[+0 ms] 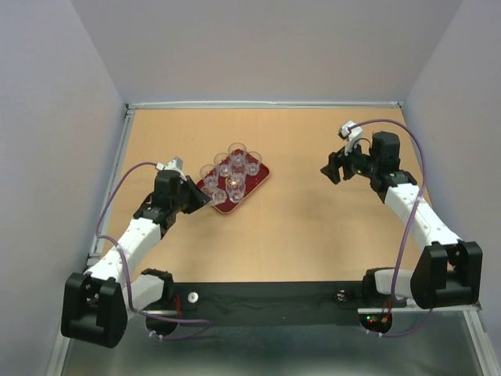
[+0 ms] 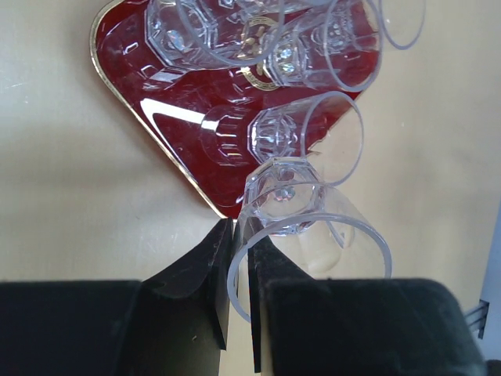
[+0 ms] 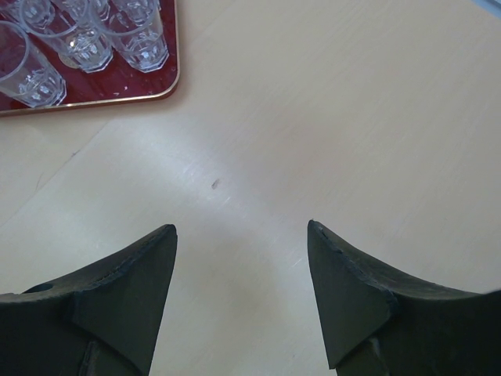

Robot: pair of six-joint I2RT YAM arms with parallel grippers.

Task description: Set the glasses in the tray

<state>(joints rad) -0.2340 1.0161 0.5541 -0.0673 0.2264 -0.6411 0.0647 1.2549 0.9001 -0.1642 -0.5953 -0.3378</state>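
My left gripper [image 2: 241,235] is pinched shut on the held glass [image 2: 305,211]. Its clear wall runs between my two fingers, one outside the rim and one inside it. The base of this glass sits over the tray [image 2: 133,78] at the corner nearest me, just beside one of the other glasses [image 2: 290,129]. I cannot tell whether the base rests on the red surface or hangs just above it.

The top view shows what my wrist cannot. The whole tray [image 1: 260,175] lies slantwise, with the other glasses [image 1: 237,150] clustered on it. My left gripper [image 1: 207,197] is at its near-left corner, and my right gripper [image 1: 333,168] is well apart, off to the tray's right.

From the right wrist, my right gripper [image 3: 243,235] has its fingers spread wide with nothing between them. It is over the bare table [image 3: 329,117], and the tray's rim [image 3: 94,102] shows at the upper left.
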